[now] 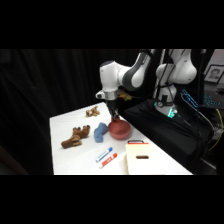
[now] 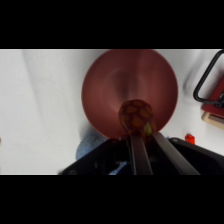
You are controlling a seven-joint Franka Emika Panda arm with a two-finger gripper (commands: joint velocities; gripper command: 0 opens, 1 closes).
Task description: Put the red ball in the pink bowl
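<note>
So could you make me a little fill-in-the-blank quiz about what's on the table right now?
1. The gripper holds a small red ball above the pink ____.
2. The blue object lies on the ____ table.
3. Near the table's front edge lie two ____.
4. The bowl has nothing ____ it yet.

Missing words: bowl; white; markers; inside

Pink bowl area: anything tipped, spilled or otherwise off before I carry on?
Nothing stands out. The pink bowl sits flat on the table, and the red ball is at the gripper directly over it. The blue object lies beside the bowl, and the markers lie apart.
</note>
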